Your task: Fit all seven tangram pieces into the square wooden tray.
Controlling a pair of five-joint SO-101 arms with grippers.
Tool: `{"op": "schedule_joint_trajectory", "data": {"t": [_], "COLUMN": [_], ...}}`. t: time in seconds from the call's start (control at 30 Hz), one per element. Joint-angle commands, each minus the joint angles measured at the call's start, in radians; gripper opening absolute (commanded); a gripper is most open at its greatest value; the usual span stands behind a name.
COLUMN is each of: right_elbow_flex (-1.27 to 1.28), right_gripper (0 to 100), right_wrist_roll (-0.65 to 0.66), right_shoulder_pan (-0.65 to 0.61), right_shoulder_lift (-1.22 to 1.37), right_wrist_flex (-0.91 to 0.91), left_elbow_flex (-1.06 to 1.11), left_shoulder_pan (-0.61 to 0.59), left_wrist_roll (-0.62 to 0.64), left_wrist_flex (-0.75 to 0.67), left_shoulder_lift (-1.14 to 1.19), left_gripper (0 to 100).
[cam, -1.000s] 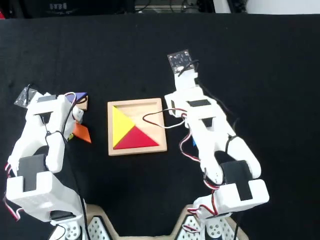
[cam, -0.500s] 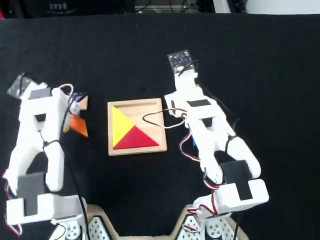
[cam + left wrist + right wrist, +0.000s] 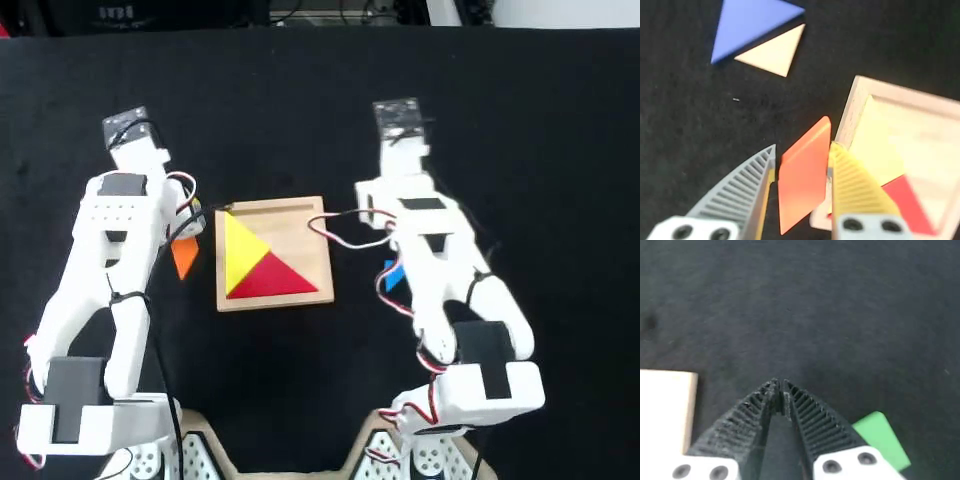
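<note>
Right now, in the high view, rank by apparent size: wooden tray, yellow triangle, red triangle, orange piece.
1. wooden tray
2. yellow triangle and red triangle, alike, so tied
3. orange piece, clearly smallest

The left arm (image 3: 115,235) has swung right and away from us. It has brought along the flat orange parallelogram piece (image 3: 185,258), pinched in the left gripper (image 3: 802,147). The piece now sits just beside the left edge of the square wooden tray (image 3: 270,203). The right arm (image 3: 430,250) has shifted slightly right and farther off, uncovering more of a small blue piece (image 3: 393,272).
</note>
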Motion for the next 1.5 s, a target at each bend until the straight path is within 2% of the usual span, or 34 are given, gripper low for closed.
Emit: {"op": "schedule_joint_trajectory", "data": {"t": [0.0,0.17,0.23,0.4,0.6,0.83,0.97,1.13,1.27,1.37,1.47], "right_elbow_flex": [-0.088,-0.085,-0.085,-0.082,-0.081,-0.081,-0.081,-0.081,-0.081,-0.081,-0.081], "right_gripper": [1.1,1.1,1.1,1.1,1.1,1.1,1.1,1.1,1.1,1.1,1.1], "right_wrist_roll": [-0.028,-0.023,-0.023,-0.021,-0.021,0.011,0.026,0.026,0.026,0.026,0.026], "right_shoulder_pan": [0.028,0.015,0.014,0.014,-0.008,-0.018,-0.018,-0.018,-0.020,-0.020,-0.029], "right_shoulder_lift": [-0.005,-0.004,-0.004,-0.004,-0.004,-0.004,-0.004,-0.004,-0.004,-0.004,-0.004], "right_wrist_flex": [-0.011,-0.011,-0.011,-0.011,-0.009,-0.008,-0.009,-0.009,-0.009,-0.009,-0.006], "left_elbow_flex": [-0.031,-0.004,0.005,-0.001,-0.056,-0.174,-0.182,-0.211,-0.275,-0.340,-0.363], "left_shoulder_pan": [0.016,0.012,0.010,0.018,0.007,0.004,0.027,0.024,0.024,-0.022,-0.107], "left_wrist_roll": [-0.157,-0.519,-0.626,-0.707,-0.882,-0.738,-0.624,-0.647,-0.655,-0.655,-0.664], "left_wrist_flex": [-0.014,0.021,0.028,0.017,0.015,0.021,0.020,0.029,0.146,0.198,0.133], "left_shoulder_lift": [-0.025,-0.014,-0.012,0.002,0.143,0.233,0.232,0.241,0.235,0.242,0.244], "left_gripper": [11,11,11,11,11,11,21,22,26,25,24]}}
